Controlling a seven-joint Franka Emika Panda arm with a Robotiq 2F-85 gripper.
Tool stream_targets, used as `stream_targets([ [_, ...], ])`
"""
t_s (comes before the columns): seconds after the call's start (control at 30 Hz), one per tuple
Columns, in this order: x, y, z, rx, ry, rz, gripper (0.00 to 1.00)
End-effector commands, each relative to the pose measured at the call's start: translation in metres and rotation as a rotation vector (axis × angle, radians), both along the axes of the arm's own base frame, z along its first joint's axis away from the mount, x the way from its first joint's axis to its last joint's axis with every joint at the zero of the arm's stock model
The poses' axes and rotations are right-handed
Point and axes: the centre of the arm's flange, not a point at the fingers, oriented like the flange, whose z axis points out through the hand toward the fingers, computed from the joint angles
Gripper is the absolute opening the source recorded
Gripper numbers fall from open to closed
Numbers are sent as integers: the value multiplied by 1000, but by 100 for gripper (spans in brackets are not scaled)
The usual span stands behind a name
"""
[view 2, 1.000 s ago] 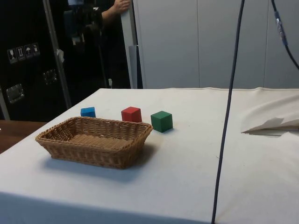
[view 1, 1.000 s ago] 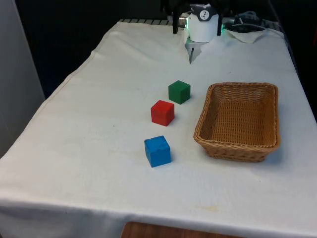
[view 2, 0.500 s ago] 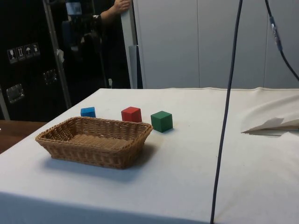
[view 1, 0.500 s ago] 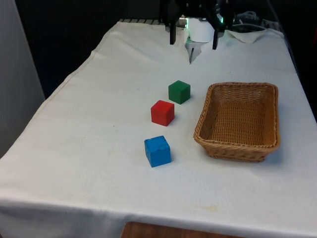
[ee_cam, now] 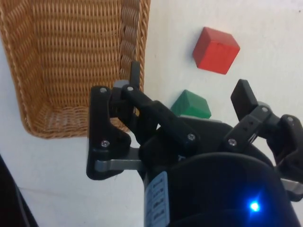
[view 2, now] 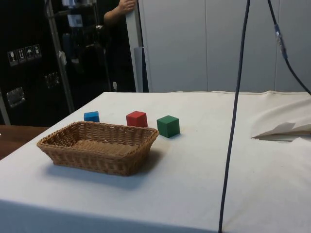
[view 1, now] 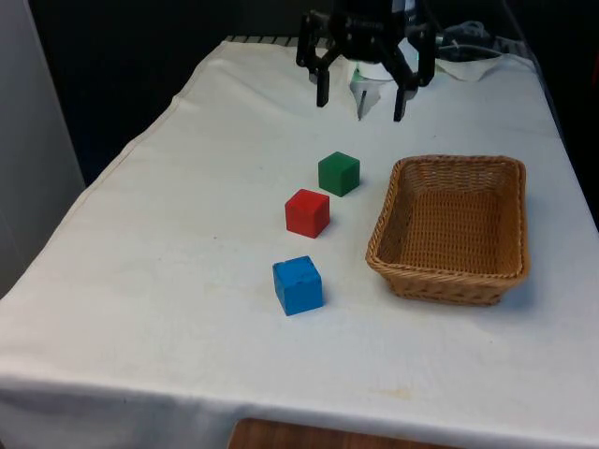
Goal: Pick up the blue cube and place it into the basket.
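End effector (view 1: 360, 98), fingers spread, has dropped lower at 12 o'clock; blue cube (view 1: 298, 285) untouched, reach beginning.

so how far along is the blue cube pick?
Done: nothing; the blue cube sits on the cloth and the basket holds nothing. In hand: the gripper hangs open over the far end of the table, beyond the green cube. Left: reach, grasp, carry, drop.
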Motion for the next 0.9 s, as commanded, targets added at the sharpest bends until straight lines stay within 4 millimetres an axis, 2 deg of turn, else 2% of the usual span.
stream_targets([
  [0.0, 2, 0, -2, -7, -10, -10, 100],
  [0.3, 8, -1, -19, -23, -29, -55, 100],
  [0.33, 6, 0, -17, -16, -21, -45, 100],
  [0.87, 19, 1, -53, -59, -78, -137, 100],
])
